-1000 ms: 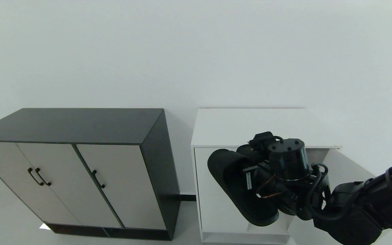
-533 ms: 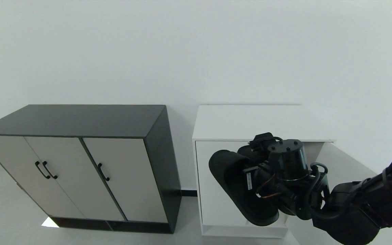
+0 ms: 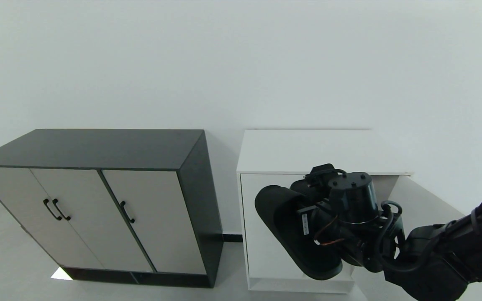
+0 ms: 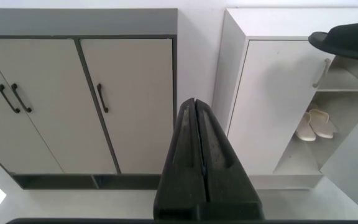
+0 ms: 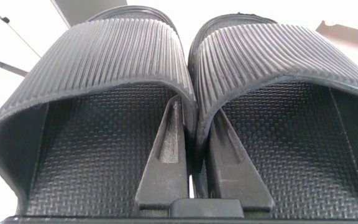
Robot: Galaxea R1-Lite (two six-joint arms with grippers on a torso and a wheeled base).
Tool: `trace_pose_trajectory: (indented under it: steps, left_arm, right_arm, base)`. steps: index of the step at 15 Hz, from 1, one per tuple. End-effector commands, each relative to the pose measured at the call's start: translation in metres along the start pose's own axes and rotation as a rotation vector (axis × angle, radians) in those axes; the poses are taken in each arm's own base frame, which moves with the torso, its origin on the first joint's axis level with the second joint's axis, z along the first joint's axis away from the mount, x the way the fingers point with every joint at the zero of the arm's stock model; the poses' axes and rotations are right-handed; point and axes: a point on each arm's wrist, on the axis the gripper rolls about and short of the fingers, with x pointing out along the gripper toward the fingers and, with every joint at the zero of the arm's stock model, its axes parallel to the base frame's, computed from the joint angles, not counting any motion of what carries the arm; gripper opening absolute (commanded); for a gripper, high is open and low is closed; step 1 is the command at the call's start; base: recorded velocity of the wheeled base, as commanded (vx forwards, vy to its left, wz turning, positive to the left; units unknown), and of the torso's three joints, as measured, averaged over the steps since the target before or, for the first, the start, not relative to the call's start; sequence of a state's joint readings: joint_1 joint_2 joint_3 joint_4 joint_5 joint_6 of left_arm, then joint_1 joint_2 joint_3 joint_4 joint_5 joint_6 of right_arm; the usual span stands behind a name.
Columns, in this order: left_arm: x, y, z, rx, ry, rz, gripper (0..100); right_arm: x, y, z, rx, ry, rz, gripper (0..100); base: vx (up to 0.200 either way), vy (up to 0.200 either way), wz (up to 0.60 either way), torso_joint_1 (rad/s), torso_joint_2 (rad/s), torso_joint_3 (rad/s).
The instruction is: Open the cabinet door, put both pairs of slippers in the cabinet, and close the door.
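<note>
My right gripper (image 5: 194, 168) is shut on a pair of black slippers (image 5: 185, 68), pinching their two inner strap edges together. That pair (image 3: 295, 234) hangs in the air in front of the white cabinet (image 3: 303, 150). The cabinet's right door (image 3: 425, 200) is swung open, and its left door (image 4: 278, 106) is shut. A pair of white slippers (image 4: 316, 124) lies on a lower shelf inside. My left gripper (image 4: 196, 102) is shut and holds nothing, some way back from the gap between the two cabinets.
A black cabinet (image 3: 98, 148) with three shut beige doors and black handles stands left of the white one, against a plain wall. Bare floor (image 3: 11, 267) lies in front of both cabinets.
The head camera has shifted, so both cabinets sit slightly higher and further right in the picture. The right gripper still holds the black slippers in much the same place.
</note>
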State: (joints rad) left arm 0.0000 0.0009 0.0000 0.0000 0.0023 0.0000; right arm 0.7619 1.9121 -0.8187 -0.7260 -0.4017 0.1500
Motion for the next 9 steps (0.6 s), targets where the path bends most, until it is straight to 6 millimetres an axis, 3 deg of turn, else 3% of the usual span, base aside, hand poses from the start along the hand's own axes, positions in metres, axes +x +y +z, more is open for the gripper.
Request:
trace_pose_trajectory:
  steps: [1, 9]
  left_arm:
    - [0.0001, 0.0, 0.0, 0.0, 0.001, 0.001, 0]
    - [-0.0001, 0.0, 0.0, 0.0, -0.001, 0.001, 0]
  right_arm:
    - [0.0005, 0.0003, -0.0004, -0.002, 0.001, 0.0, 0]
    - [0.0001, -0.0001, -0.0021, -0.003, 0.006, -0.001, 0]
  base:
    - [0.0, -0.2, 0.0, -0.007, 0.0, 0.007]
    - [0.0, -0.2, 0.0, 0.007, 0.0, 0.002]
